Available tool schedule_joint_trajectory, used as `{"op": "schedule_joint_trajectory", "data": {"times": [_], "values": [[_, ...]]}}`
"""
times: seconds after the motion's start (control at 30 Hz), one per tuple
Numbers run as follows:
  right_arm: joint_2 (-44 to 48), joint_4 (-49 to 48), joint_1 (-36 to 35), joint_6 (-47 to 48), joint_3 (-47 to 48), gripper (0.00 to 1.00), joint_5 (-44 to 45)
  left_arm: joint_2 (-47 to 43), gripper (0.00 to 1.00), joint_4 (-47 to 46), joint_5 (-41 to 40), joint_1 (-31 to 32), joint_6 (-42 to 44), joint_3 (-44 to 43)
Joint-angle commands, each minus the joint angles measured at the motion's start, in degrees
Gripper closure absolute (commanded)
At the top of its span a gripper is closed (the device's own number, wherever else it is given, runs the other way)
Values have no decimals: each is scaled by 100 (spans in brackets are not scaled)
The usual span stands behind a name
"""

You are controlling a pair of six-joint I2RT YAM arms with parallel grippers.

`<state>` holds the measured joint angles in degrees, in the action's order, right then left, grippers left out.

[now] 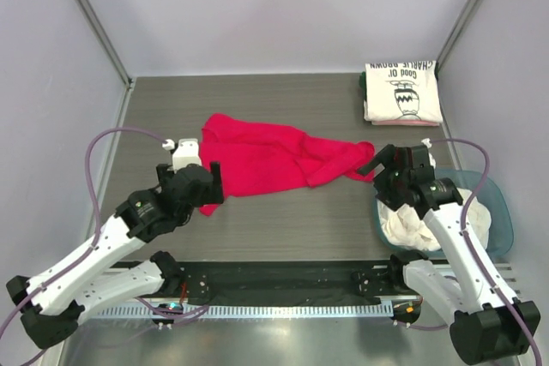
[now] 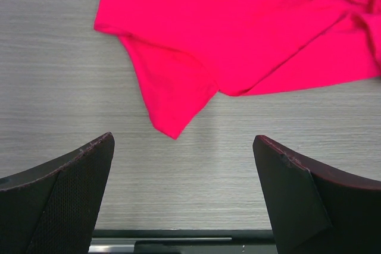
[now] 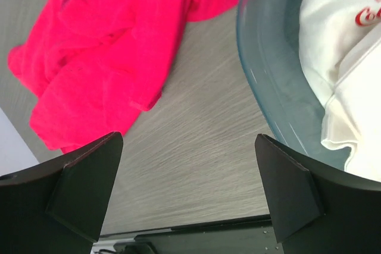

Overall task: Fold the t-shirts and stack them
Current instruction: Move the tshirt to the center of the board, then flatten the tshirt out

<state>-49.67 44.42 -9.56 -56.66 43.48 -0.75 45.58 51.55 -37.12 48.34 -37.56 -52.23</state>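
A loosely spread shirt (image 1: 266, 160) is laid across the middle of the table (image 1: 283, 229), and a folded shirt (image 1: 403, 92) is set well behind it, in the far right corner. A tub (image 1: 500, 205) is placed at the near right, close to the spread shirt's right end, and a crumpled shirt (image 1: 412, 227) is contained in it. The left gripper (image 1: 208, 184) is positioned just before the spread shirt's near left corner, and the right gripper (image 1: 383, 166) between that shirt's right end and the tub.
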Motion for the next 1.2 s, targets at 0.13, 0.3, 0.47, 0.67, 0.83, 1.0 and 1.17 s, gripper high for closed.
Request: {"op": "schedule_joint_trajectory", "data": {"times": [0.13, 0.3, 0.47, 0.67, 0.83, 1.0, 1.17], "values": [[-560, 102, 33, 489, 12, 0, 69, 741, 0, 321, 12, -192, -1358, 256], [-746, -355, 823, 753, -858, 0, -759, 672, 0, 374, 319, -719, -1965, 722], [-869, -338, 1491, 1069, -921, 0, -769, 495, 0, 93, 653, -1588, -2001, 1004], [-720, 233, 2151, 1271, -561, 0, -294, 627, 4, -557, 1787, -3066, -1834, 1451], [-272, 699, 2178, 1623, 203, 2, -302, 645, 7, -638, 1823, -3278, -1676, 1373], [-7, 945, 1968, 1589, 1012, 2, -609, 601, 8, -541, 1683, -3278, -1807, 1347], [-121, 139, 951, 1176, 725, 4, -1620, 452, 9, -637, 1682, -3278, -2150, 1654]]}}
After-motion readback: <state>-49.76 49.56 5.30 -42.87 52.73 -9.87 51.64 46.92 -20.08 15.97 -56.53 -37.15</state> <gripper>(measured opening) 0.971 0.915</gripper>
